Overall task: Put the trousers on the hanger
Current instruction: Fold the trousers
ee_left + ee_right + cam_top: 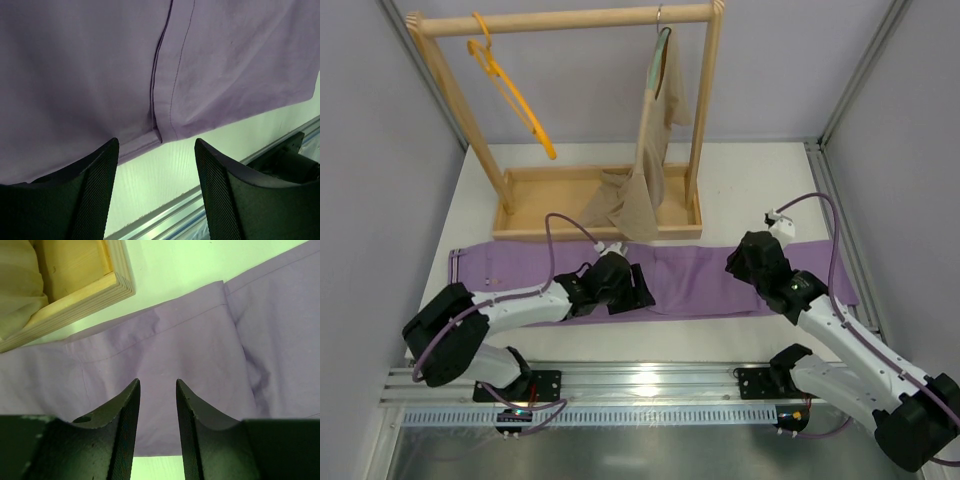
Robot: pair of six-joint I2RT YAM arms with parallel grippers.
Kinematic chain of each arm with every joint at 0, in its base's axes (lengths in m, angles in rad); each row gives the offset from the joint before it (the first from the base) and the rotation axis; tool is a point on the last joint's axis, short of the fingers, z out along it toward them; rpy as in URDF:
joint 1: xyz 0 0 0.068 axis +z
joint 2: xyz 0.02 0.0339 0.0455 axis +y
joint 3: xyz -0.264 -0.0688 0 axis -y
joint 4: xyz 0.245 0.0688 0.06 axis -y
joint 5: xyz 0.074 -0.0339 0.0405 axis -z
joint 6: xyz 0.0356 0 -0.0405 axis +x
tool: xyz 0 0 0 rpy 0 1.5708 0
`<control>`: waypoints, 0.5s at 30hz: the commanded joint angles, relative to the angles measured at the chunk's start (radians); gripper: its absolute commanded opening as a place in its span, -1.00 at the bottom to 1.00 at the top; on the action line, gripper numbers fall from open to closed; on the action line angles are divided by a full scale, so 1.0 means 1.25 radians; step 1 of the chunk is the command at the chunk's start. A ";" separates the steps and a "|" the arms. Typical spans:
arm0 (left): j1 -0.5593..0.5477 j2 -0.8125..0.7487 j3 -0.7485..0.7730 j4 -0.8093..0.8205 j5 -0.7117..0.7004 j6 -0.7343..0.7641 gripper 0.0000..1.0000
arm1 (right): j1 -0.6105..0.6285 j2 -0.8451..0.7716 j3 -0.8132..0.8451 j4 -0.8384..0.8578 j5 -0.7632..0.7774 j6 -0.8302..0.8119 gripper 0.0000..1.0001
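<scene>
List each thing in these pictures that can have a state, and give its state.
trousers: spread flat on the table, on no hanger.
orange hanger: hanging empty on the wooden rack.
beige garment: hung on the grey-green hanger.
left gripper: open, over the trousers' near edge.
right gripper: narrowly open, over the trousers.
</scene>
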 commanded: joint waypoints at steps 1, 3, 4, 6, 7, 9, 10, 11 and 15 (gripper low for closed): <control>-0.021 0.066 0.010 0.136 -0.057 -0.064 0.25 | -0.007 -0.028 0.008 0.030 -0.049 -0.038 -0.24; -0.027 0.095 0.028 0.127 -0.072 -0.078 0.25 | -0.007 -0.036 -0.001 0.036 -0.058 -0.049 -0.24; -0.027 0.117 0.030 0.144 -0.072 -0.085 0.25 | -0.006 -0.040 -0.005 0.041 -0.063 -0.052 -0.24; -0.028 0.132 0.026 0.170 -0.075 -0.103 0.23 | -0.006 -0.045 -0.017 0.042 -0.070 -0.053 -0.24; -0.028 0.138 0.025 0.188 -0.075 -0.108 0.21 | -0.007 -0.047 -0.022 0.046 -0.071 -0.054 -0.24; -0.028 0.152 0.026 0.198 -0.073 -0.117 0.11 | -0.007 -0.049 -0.037 0.051 -0.074 -0.054 -0.24; -0.030 0.153 0.026 0.203 -0.075 -0.118 0.07 | -0.007 -0.051 -0.041 0.051 -0.074 -0.058 -0.24; -0.032 0.152 0.025 0.209 -0.075 -0.120 0.01 | -0.007 -0.050 -0.048 0.053 -0.071 -0.057 -0.24; -0.039 0.142 0.030 0.211 -0.071 -0.124 -0.45 | -0.009 -0.046 -0.064 0.064 -0.069 -0.054 -0.24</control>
